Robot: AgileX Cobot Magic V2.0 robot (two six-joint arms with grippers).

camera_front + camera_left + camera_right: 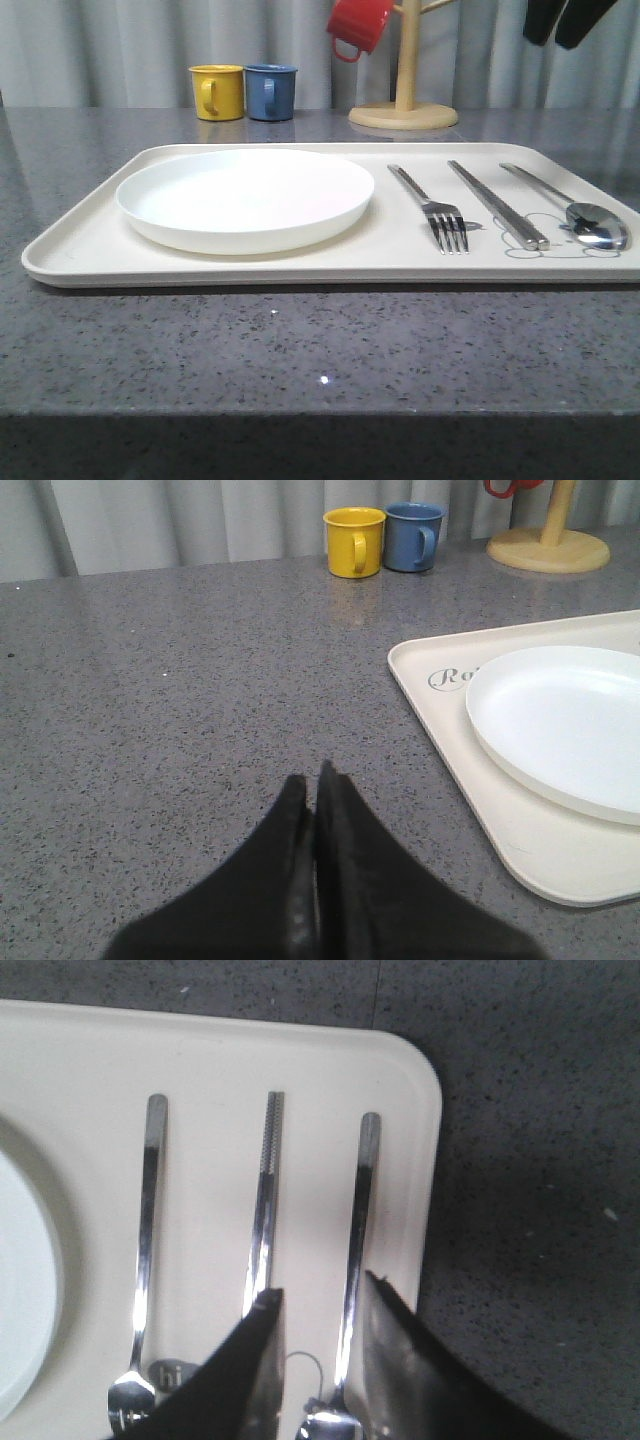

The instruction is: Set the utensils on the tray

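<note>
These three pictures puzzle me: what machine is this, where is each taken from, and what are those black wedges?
It is a two-armed robot at a grey table. The wide picture looks forward over it. The other two come from cameras on each wrist, and the black wedges are each arm's fingers. The left gripper is shut, holding nothing, above bare table. The right gripper is open above the spoon. On the cream tray lie a white plate, fork, chopsticks and the spoon. Behind stand yellow and blue mugs.
</note>
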